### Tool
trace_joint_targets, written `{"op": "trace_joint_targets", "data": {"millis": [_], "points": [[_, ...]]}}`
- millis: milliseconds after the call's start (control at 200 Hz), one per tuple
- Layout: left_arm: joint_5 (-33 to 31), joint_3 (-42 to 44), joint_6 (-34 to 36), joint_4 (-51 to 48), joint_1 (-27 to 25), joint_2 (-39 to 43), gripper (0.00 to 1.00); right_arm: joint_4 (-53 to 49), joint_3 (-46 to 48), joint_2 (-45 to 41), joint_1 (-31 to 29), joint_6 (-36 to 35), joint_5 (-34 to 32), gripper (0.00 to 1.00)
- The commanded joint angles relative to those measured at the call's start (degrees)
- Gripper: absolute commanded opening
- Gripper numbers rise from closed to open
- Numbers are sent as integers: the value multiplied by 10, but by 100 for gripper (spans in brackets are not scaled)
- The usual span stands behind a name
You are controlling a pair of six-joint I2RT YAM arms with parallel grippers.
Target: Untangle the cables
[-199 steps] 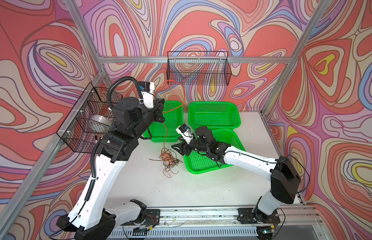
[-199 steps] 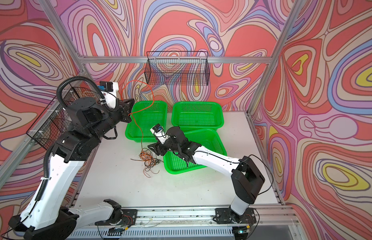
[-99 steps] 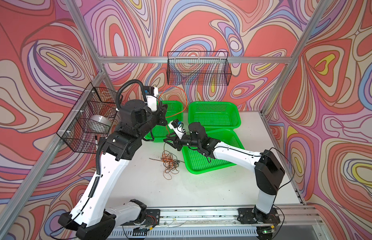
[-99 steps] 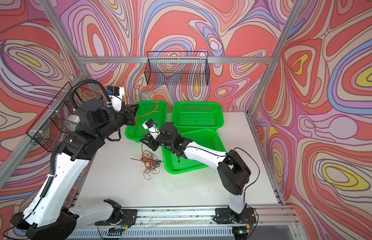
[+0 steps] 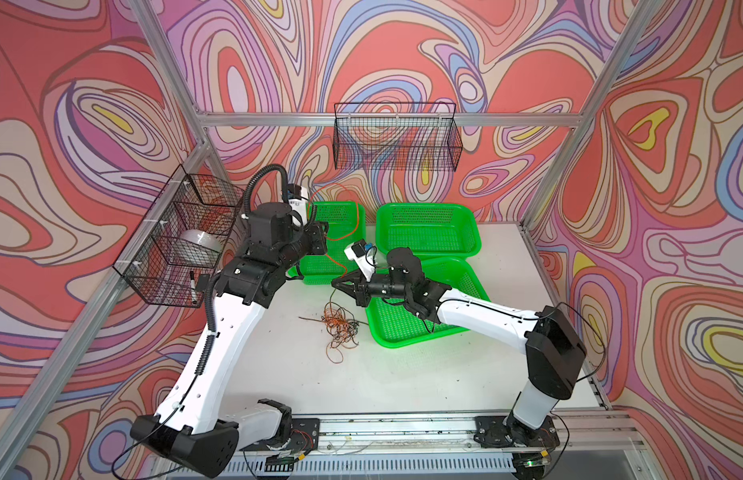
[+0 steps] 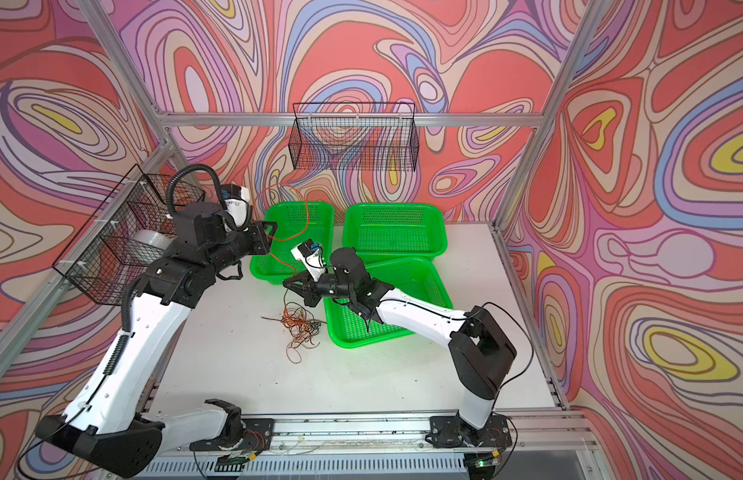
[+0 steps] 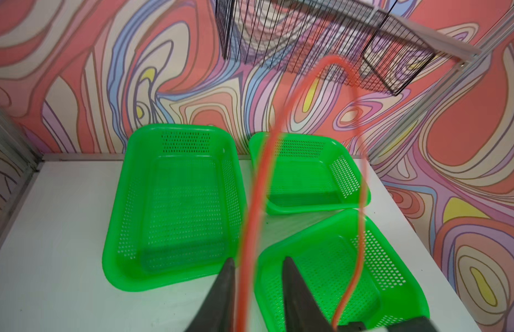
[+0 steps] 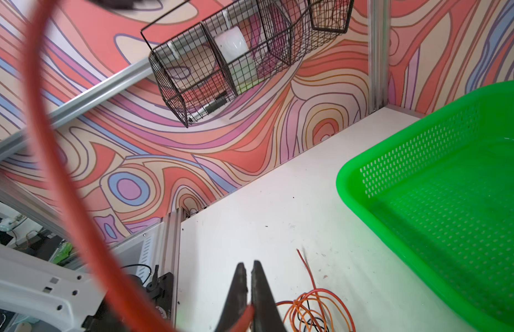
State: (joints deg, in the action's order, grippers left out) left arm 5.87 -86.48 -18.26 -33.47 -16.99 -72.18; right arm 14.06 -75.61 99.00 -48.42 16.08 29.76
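While my right gripper [image 8: 248, 264] is clenched on a single orange cable [image 8: 67, 184], my left gripper [image 7: 258, 260] stands released. Its two fingers [image 7: 224, 290] are apart, and the cable runs up between them unpinched, nearer one finger than the other.

Cable path, in both top views: from the left gripper [image 5: 322, 235] the orange cable [image 5: 357, 214] arches upward in a wide loop in front of the back wall. It returns past the same gripper, then descends to the right gripper [image 5: 335, 283], where it is pinched between the closed tips.

Gripper positions: my left gripper is raised over the left side of the back-left green basket [image 5: 338, 214]. My right gripper is lower, over the white table [image 5: 403, 382], between that basket and the near green basket [image 5: 398, 324]. A third green basket [image 5: 428, 216] sits at the back, beside the first.

Remaining cables: the cable tangle [image 5: 340, 322] lies on the table near the right gripper's tips and just beside the left rim of the near green basket. It is a knot of orange and dark strands.
- One thin strand rises from it toward the right gripper.
- One orange loop trails toward the front edge.
- One dark red end points left.
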Motion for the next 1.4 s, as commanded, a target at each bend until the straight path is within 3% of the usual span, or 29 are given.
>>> {"op": "trace_joint_targets", "data": {"millis": [0, 160, 371, 621, 761, 986, 1397], "points": [[45, 23, -14, -30, 4, -8, 58, 5, 5, -29, 0, 26, 16, 0], [43, 63, -18, -25, 20, 19, 79, -16, -8, -50, 1, 21, 1, 0], [24, 117, 9, -27, 46, 77, 87, -85, -57, -35, 20, 41, -23, 0], [-12, 253, 53, 13, 46, 194, 87, -92, -76, -21, 47, 80, 8, 0], [19, 319, 91, 32, 46, 237, 85, -71, -78, -20, 54, 84, 41, 0], [71, 415, 149, 94, 46, 264, 77, -90, -88, -21, 54, 26, 90, 0], [178, 511, 389, 164, 45, 329, 70, -167, -159, 7, 55, -52, 159, 0]]}}
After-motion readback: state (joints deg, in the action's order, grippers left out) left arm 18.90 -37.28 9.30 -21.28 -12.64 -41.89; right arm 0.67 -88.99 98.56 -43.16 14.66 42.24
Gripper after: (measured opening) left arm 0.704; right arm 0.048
